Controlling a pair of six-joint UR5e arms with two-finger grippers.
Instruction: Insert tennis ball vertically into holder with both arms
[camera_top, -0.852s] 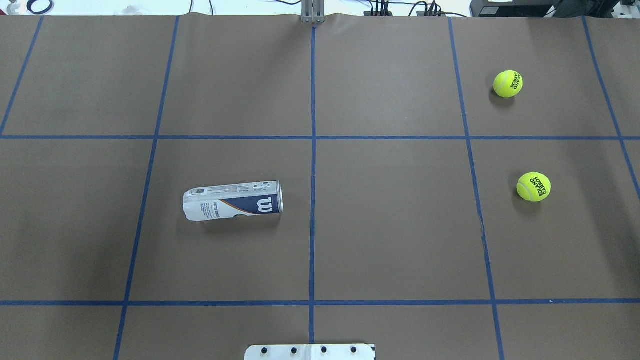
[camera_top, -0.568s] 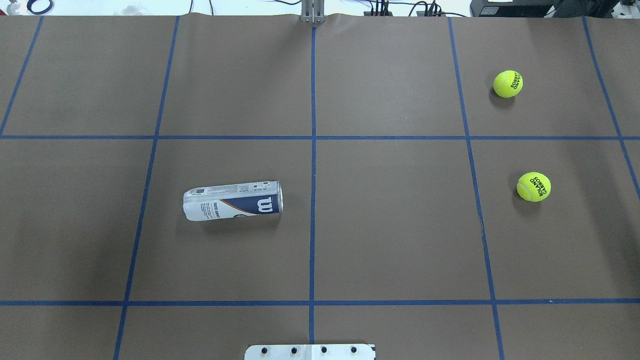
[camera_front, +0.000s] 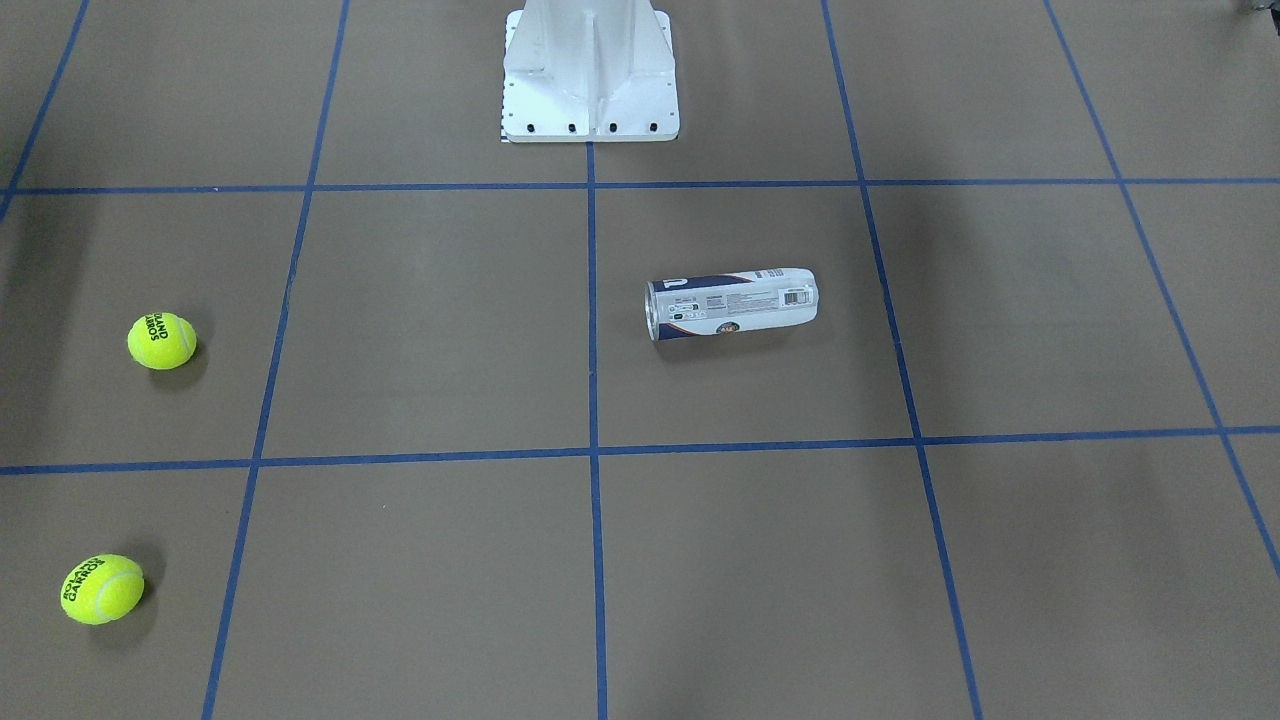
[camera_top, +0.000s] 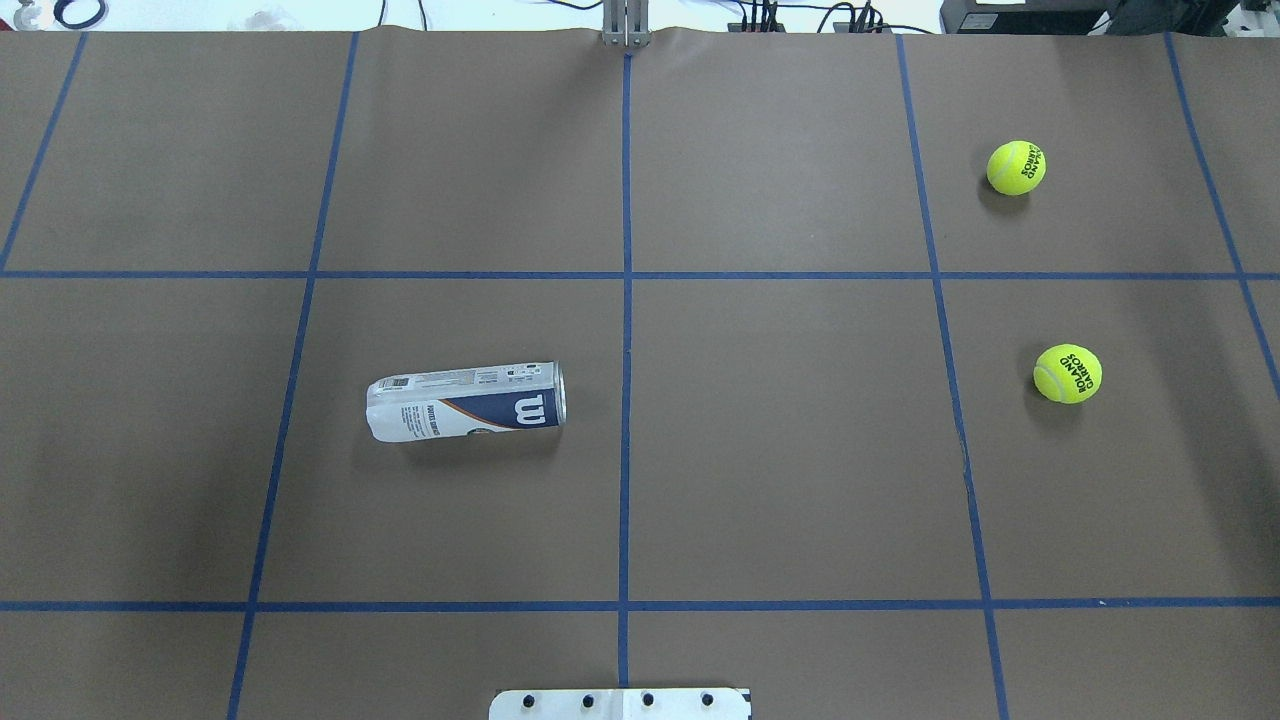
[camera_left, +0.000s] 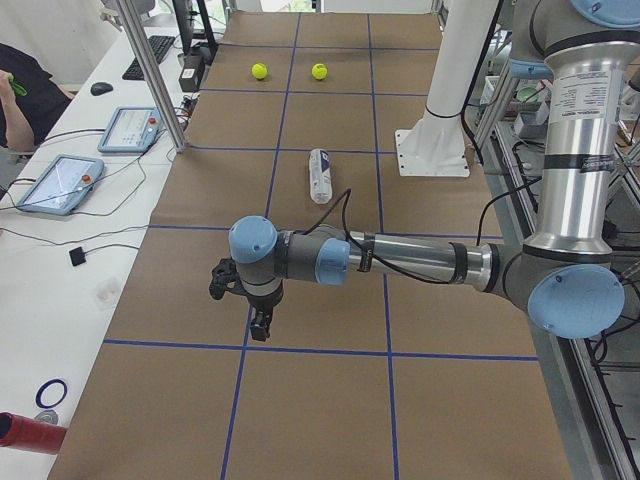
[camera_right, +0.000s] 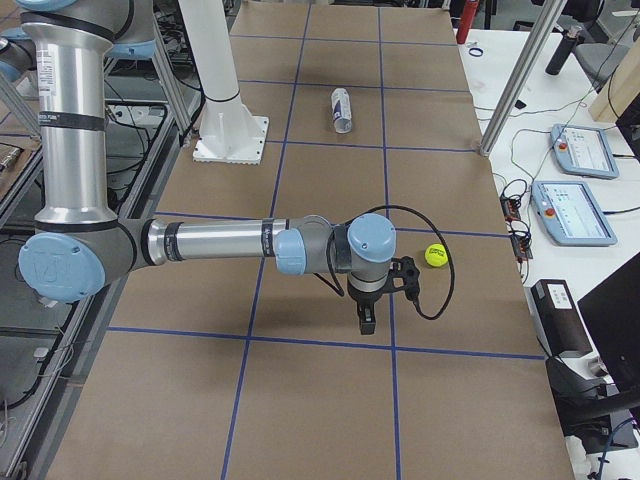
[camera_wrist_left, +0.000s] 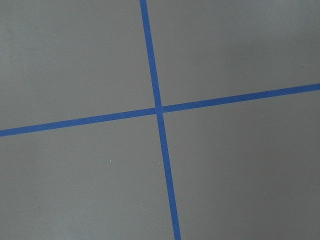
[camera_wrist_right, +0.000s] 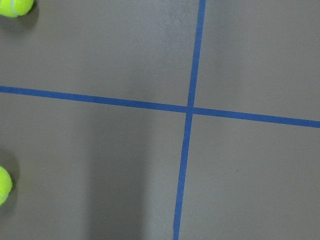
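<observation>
The holder (camera_top: 466, 401) lies on its side left of the centre tape line, its silvery open rim turned toward that line; it also shows as the holder (camera_front: 732, 303). Two yellow tennis balls rest on the right side: the far ball (camera_top: 1016, 167) and the nearer ball (camera_top: 1067, 373). My left gripper (camera_left: 258, 325) hangs over the table's left end, well away from the holder (camera_left: 319, 175). My right gripper (camera_right: 365, 322) hangs near one ball (camera_right: 435, 255). Each gripper points down and shows only in a side view, so I cannot tell whether it is open or shut.
The white pedestal base (camera_front: 590, 70) stands at the robot's edge of the table. Blue tape lines grid the brown paper. Side benches hold tablets (camera_left: 58, 183), cables and a red cylinder (camera_left: 25, 432). A person's sleeve (camera_left: 20, 85) shows at the left bench.
</observation>
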